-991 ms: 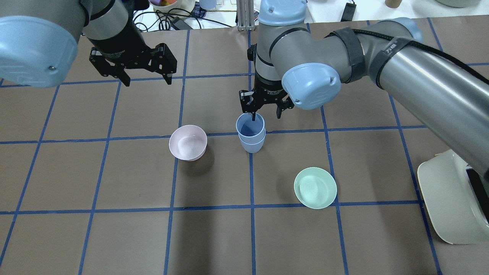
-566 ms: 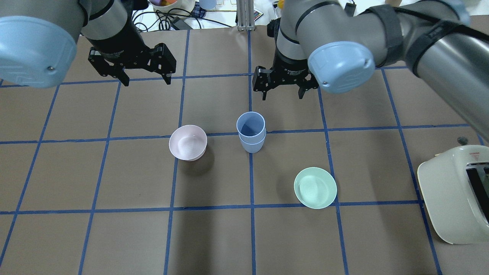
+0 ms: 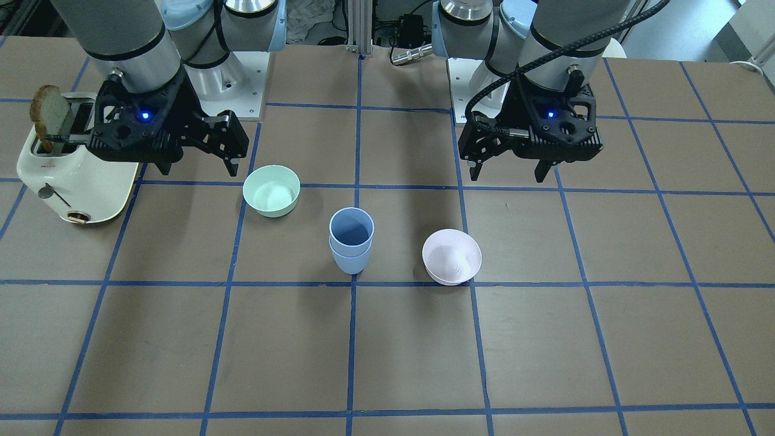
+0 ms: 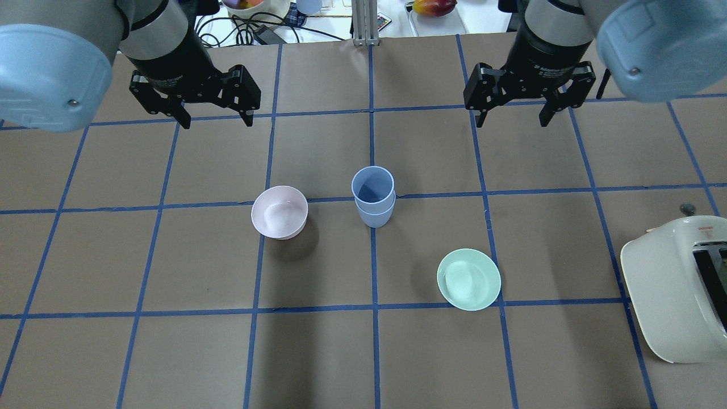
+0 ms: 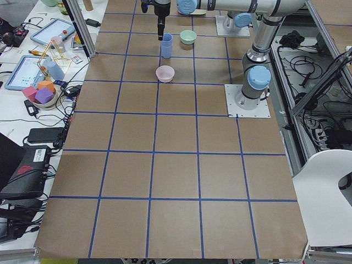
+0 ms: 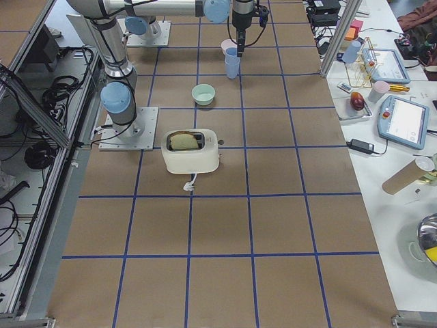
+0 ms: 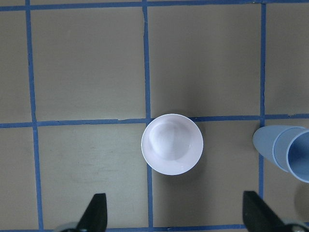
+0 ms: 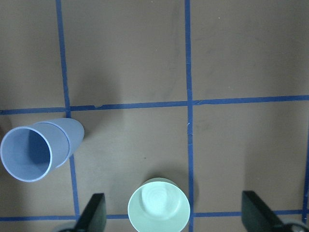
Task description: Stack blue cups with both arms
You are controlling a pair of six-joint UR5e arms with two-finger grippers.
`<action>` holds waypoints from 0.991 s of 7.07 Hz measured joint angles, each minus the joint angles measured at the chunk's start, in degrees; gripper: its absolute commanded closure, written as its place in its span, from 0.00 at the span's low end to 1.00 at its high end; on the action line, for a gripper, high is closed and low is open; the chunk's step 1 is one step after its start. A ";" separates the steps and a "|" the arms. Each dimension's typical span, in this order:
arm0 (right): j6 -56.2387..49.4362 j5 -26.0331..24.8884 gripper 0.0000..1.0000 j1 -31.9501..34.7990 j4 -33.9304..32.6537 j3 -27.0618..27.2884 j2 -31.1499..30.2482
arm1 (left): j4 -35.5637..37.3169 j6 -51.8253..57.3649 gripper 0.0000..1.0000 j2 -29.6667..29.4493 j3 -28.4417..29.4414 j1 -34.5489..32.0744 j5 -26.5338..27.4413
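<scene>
The two blue cups stand nested, one inside the other, upright at the table's middle on a blue tape line. They also show in the front view, at the right edge of the left wrist view and at the left of the right wrist view. My left gripper is open and empty, raised at the back left, above and behind the pink bowl. My right gripper is open and empty, raised at the back right, well clear of the cups.
A pale pink bowl sits left of the cups. A mint green bowl sits nearer, to their right. A cream toaster with a slice of toast stands at the right edge. Clutter lies beyond the far edge.
My right gripper has lifted off the stacked cups' rim and swung away to the back right. The cups stay nested and still. The left arm has barely moved.
</scene>
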 measured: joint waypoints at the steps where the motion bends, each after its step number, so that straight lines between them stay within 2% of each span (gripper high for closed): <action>1: -1.01 -1.25 0.00 -1.31 1.54 0.02 -0.80 | 0.00 0.00 0.00 0.00 -0.01 0.00 0.02; 3: -0.97 -1.73 0.00 -3.65 4.30 0.05 -2.52 | 0.00 0.00 0.00 0.01 -0.03 -0.01 0.03; 7: -0.53 -1.17 0.00 -3.71 6.25 0.86 -4.43 | 0.00 -0.01 0.00 0.00 -0.03 0.00 0.01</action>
